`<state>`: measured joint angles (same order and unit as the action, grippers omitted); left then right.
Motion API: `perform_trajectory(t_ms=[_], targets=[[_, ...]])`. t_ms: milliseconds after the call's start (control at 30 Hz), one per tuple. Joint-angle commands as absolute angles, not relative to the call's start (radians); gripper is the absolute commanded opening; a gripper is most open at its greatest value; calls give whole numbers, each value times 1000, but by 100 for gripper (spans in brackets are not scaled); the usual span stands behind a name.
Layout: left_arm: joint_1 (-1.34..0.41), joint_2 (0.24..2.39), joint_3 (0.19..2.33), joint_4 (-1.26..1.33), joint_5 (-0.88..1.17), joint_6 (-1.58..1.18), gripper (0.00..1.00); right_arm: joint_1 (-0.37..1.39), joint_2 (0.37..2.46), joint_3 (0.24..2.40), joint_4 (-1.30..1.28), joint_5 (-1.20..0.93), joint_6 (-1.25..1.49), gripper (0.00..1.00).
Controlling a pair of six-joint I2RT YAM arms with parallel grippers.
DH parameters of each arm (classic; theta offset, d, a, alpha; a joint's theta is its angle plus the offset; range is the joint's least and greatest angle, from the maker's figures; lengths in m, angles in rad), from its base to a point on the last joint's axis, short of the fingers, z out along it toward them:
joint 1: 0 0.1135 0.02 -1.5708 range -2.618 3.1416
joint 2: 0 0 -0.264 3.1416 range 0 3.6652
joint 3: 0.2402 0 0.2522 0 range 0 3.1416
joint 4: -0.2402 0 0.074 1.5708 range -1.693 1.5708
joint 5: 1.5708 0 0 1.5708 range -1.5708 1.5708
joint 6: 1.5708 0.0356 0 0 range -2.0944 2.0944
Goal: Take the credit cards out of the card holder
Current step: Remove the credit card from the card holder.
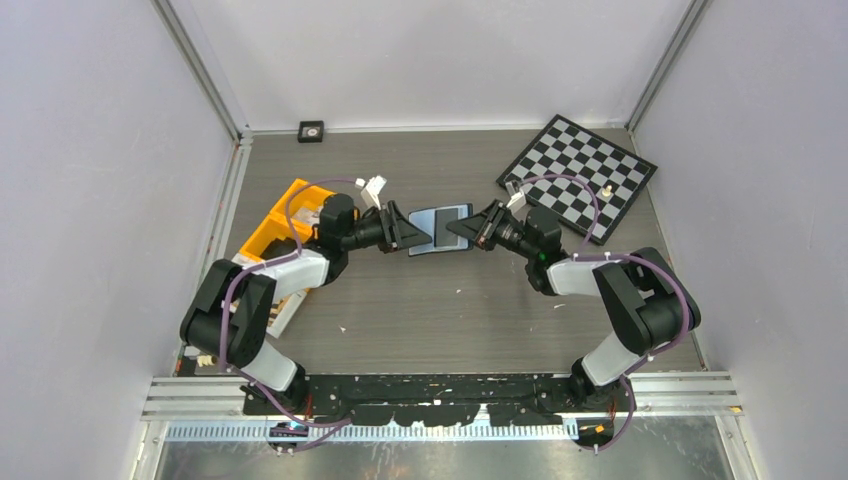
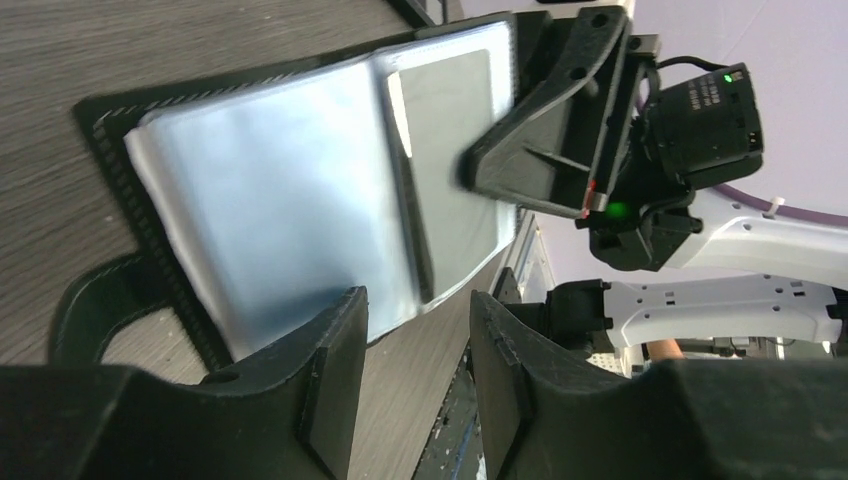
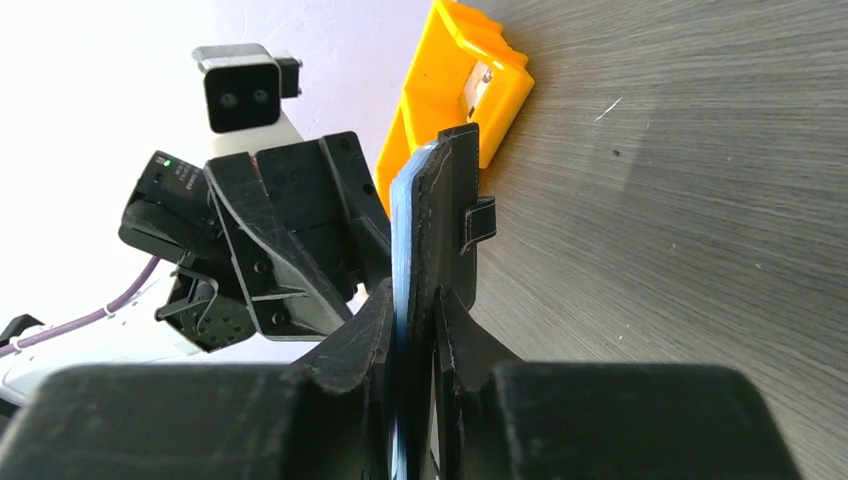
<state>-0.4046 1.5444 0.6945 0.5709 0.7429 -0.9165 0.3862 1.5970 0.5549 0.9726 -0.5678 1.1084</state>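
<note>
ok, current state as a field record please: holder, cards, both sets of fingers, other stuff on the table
card holder: open, pale sleeves up, mid-table between the arms
cards: a grey card inside a sleeve; none seen out on the table
right fingers: shut on the holder's right side
left fingers: apart, at the holder's left edge, not clamped
orange bin: left of holder, beside left arm
chessboard: far right corner
small black square: by the back wall
</note>
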Motion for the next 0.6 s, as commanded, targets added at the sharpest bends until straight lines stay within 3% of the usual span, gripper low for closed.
perform_trajectory(t_ms=[0,433,567], targets=[[-419,1542,742,640,787,-925,44,410,1574,581,1056,-590,1098,0],[-419,1600,759,683,830,-987,43,429,1564,567,1185,-618,1153,0],[-419,1626,748,829,878,-1068,34,429,1578,563,1245,-631,1187,1]])
